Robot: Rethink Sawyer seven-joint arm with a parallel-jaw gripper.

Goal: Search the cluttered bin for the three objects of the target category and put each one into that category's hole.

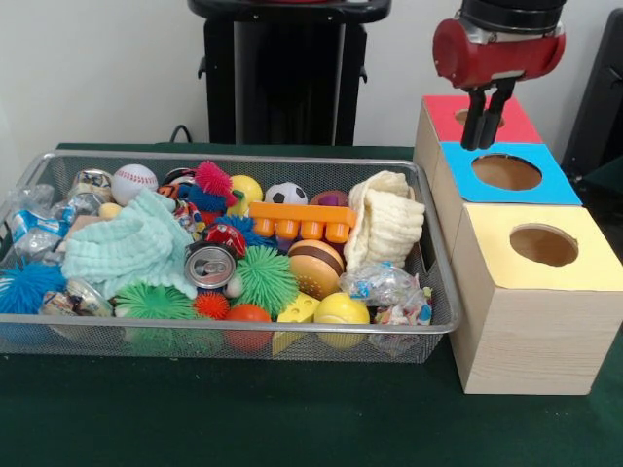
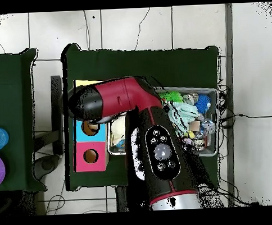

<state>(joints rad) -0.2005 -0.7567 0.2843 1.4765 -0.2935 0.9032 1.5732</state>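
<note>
Gripper (image 1: 487, 122) hangs over the boxes beside the bin, roughly above the blue-topped box and the yellow-topped one; jaws drawn close together, nothing seen between them. Wire-mesh bin (image 1: 438, 292) sits on the green table (image 1: 292, 418), packed with clutter. One clear packet with multicoloured contents (image 1: 384, 287) lies in the bin's front corner nearest the yellow-topped box (image 1: 543, 245); blue-white packets (image 1: 34, 233) are at the opposite end. Overhead, the arm (image 2: 156, 138) covers much of the bin.
</note>
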